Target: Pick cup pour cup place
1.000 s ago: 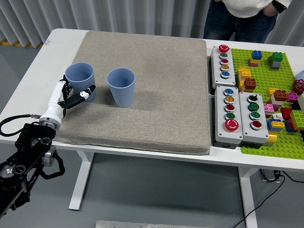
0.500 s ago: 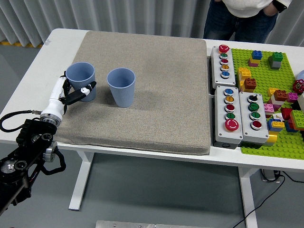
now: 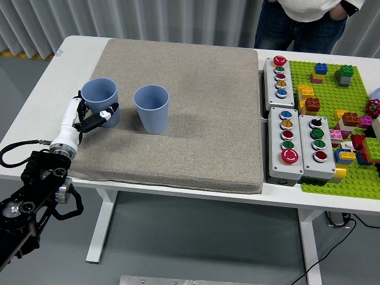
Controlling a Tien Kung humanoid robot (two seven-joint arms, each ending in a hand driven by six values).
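Two light blue cups stand upright on the grey mat (image 3: 202, 124). The left cup (image 3: 100, 94) is near the mat's left edge, and the right cup (image 3: 152, 110) stands apart from it, a little further right. My left hand (image 3: 95, 107) comes in from the lower left and wraps the left cup's lower part. Its thumb lies against the cup's front right, and the other fingers (image 3: 78, 102) are behind its left side. The cup rests on the mat. Nothing is visible inside the cups. My right hand is out of view.
Grey button boxes (image 3: 280, 77) (image 3: 303, 145) sit just right of the mat. Beyond them is a green brick baseplate (image 3: 329, 95) with several coloured bricks. A person (image 3: 303, 24) stands at the far side, hands away from the table.
My left hand has stayed almost in place beside the left cup, and its thumb has closed against the cup's side. Both cups stay where they were.
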